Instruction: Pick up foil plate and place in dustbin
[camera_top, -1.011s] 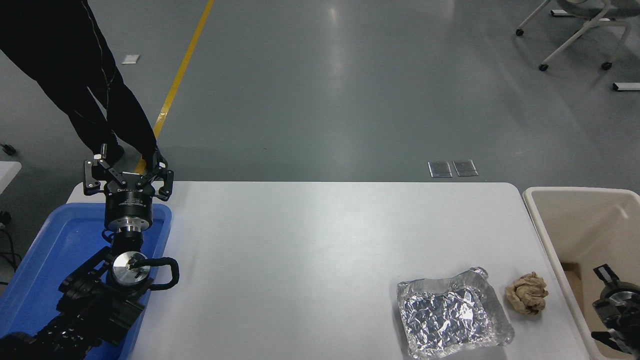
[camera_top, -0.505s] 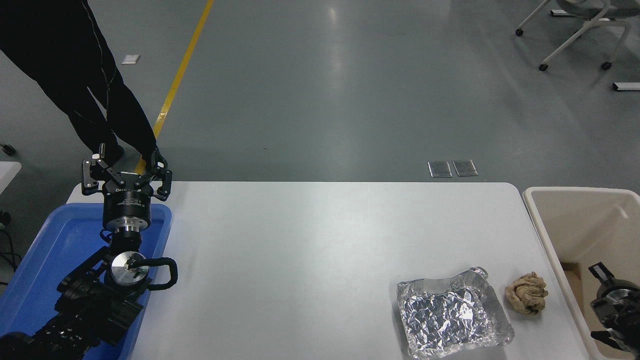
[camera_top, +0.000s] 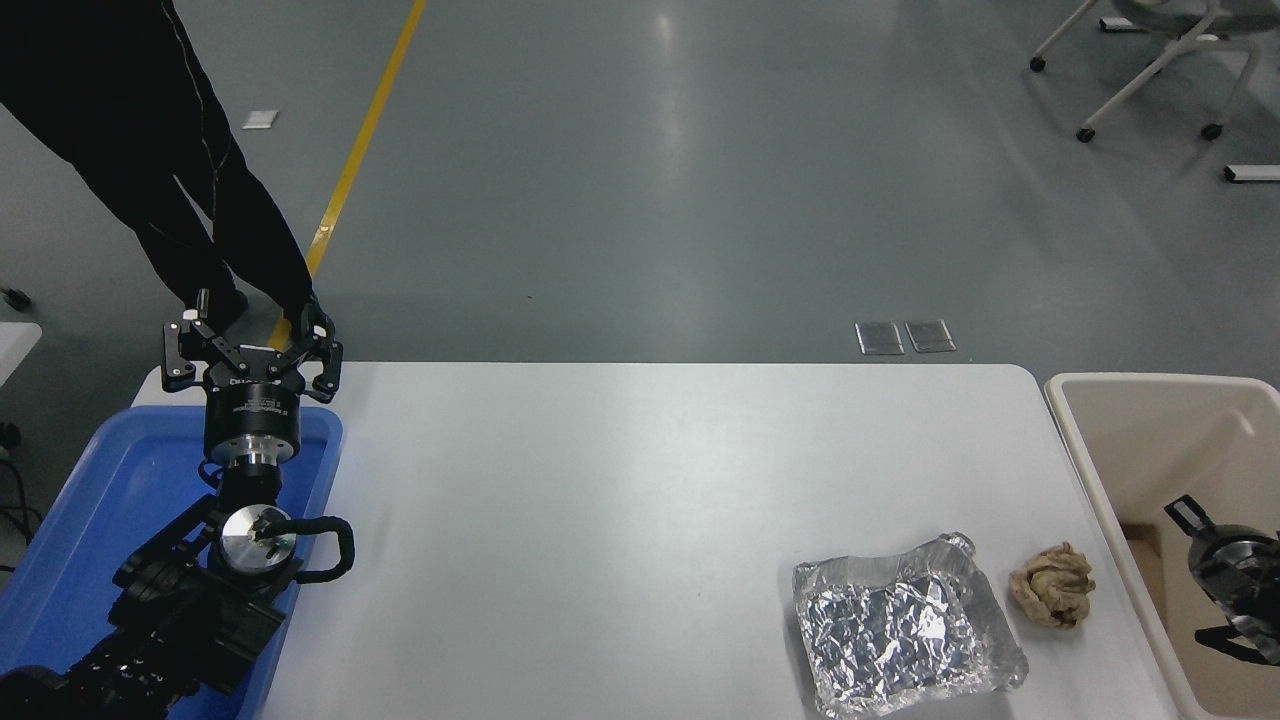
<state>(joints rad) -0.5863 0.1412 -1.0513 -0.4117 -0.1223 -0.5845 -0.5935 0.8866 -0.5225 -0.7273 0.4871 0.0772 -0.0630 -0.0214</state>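
Resting untouched on the table, foil plate; right gripper over dustbin, finger state indeterminable; left gripper spread wide.

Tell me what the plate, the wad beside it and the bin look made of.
Foil plate: thin aluminium foil, by its shiny silver, crinkled surface. Wad: probably crumpled brown paper, matte and creased. Dustbin: likely plastic, with smooth cream walls and a rounded rim.
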